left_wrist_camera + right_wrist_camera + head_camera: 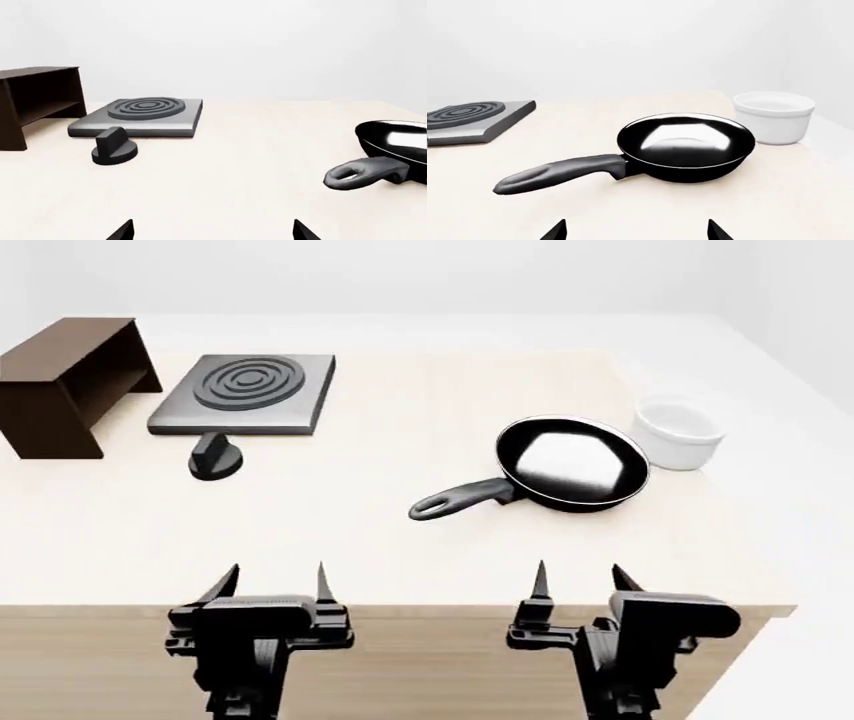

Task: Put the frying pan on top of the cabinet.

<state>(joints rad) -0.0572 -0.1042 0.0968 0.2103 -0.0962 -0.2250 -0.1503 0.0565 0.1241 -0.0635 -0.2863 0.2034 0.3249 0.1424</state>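
While both arms hung at the near edge of the pale wooden table (400,540), neither held anything: the left gripper (274,585) and the right gripper (581,582) each stood with fingers spread apart. The round black frying pan (574,464) with its glossy inside sat toward the right, its long dark grey handle (461,500) pointing back toward the left arm, just beside a white bowl (678,433). The dark brown wooden cabinet (64,385) stood well apart at the far left, past a square grey ringed plate (244,392) and a black knob (215,458). A grab on the handle alone could let the pan tip, and the long carry might clip that knob.
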